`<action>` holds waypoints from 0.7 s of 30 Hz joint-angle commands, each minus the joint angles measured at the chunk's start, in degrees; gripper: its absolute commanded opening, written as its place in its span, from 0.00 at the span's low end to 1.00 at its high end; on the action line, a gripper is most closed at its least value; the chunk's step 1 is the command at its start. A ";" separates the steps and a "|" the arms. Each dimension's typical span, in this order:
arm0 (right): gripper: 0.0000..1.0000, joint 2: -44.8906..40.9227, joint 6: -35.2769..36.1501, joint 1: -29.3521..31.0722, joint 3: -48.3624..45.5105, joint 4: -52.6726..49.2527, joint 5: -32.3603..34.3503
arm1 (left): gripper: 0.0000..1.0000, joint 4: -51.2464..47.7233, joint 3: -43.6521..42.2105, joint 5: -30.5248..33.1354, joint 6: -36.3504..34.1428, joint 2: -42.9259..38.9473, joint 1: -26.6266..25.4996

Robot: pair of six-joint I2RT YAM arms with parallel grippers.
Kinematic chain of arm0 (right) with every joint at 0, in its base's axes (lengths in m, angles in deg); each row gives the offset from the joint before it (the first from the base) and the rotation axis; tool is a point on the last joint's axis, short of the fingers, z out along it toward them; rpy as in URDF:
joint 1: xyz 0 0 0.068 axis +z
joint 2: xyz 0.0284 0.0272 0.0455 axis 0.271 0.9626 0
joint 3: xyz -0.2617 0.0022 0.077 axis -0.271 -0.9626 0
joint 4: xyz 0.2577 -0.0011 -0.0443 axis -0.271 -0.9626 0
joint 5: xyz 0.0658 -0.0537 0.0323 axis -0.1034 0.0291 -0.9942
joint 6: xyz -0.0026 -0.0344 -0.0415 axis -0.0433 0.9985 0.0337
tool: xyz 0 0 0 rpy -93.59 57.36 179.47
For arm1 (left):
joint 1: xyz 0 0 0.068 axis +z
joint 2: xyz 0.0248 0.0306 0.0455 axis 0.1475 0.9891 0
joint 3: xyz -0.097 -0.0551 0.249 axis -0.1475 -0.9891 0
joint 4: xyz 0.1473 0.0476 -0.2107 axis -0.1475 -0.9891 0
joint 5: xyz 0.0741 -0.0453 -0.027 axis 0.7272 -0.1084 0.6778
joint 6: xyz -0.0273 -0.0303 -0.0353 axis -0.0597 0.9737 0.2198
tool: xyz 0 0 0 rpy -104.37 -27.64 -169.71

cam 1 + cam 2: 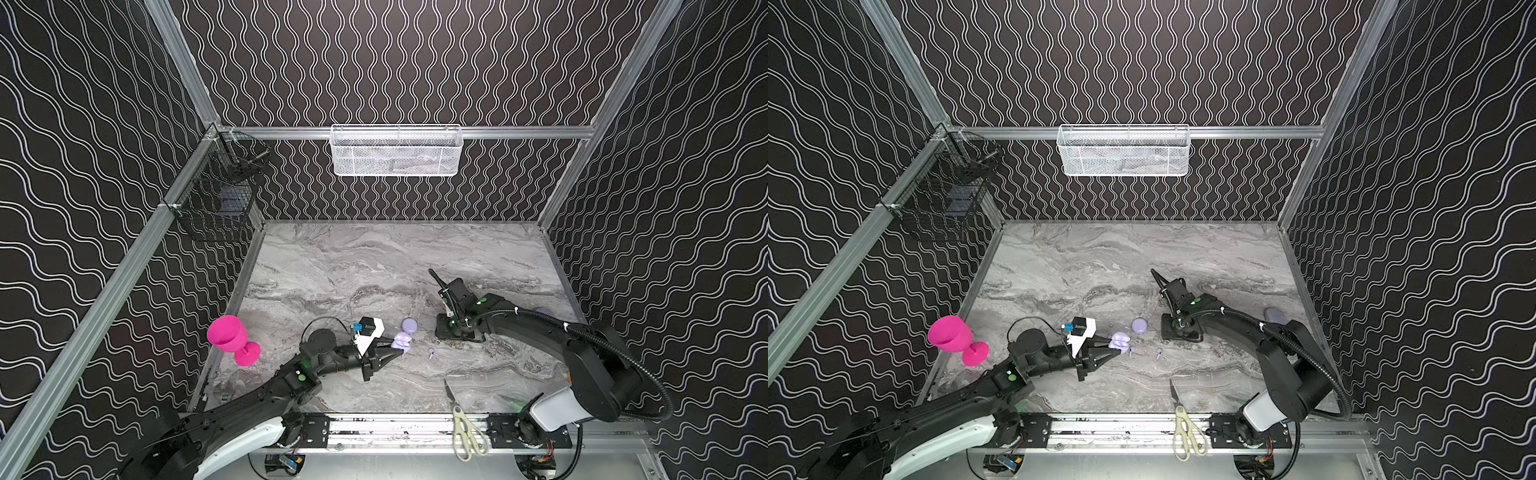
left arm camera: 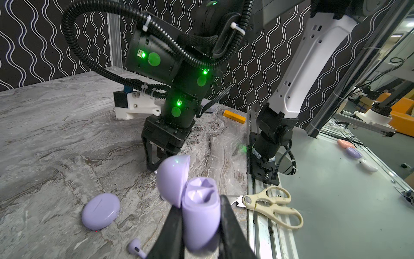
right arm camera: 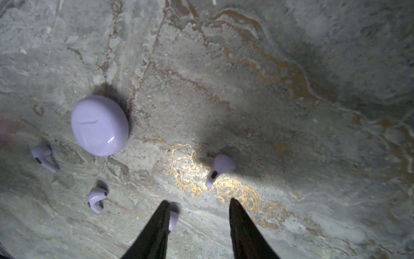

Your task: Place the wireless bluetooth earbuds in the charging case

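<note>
Well behind the left gripper point(image 1: 400, 349), out beside its arm: a pink goblet point(image 1: 232, 338), apart from everything else. Clenched with that gripper on the charging case point(image 2: 200, 213) — pinched across the body between both fingers point(image 2: 234, 226), lid point(image 2: 172, 179) swung open, open end turned away from the wrist. Just past the left gripper's tips and a touch off to one side: a closed case point(image 1: 409, 325), lying flat on the marble table point(image 1: 374, 266), close to the held one but not touching it. Scattered on the marble between the two grippers: the earbuds point(image 1: 431, 353), loose, all four outside the charging case.

Released at the right gripper point(image 3: 199, 200): fingers point(image 3: 246, 231) spread, aimed down at the marble, grasping nothing. Cannot tell whether the tips touch the surface. Against the inner face of one finger, clear of the opposite finger: one earbud point(image 3: 173, 220). Just ahead of the tips: another earbud point(image 3: 218, 170), stem toward the gripper. Farther out, beyond the side of that same finger and near the closed case: two more earbuds point(image 3: 97, 199), stems pointing different ways.

Well back from the right gripper, toward its arm's base: cream-handled scissors point(image 1: 461, 428), lying across the front rail point(image 1: 395, 428) with the blade tip over the marble. Past the right gripper along its arm, half hidden by it: a dull lavender puck point(image 1: 1275, 314).
</note>
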 commanded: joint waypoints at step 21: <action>0.38 5.42 -0.04 -2.33 2.00 2.38 -0.34 | 0.15 0.75 -0.13 0.69 -0.83 -1.36 0.01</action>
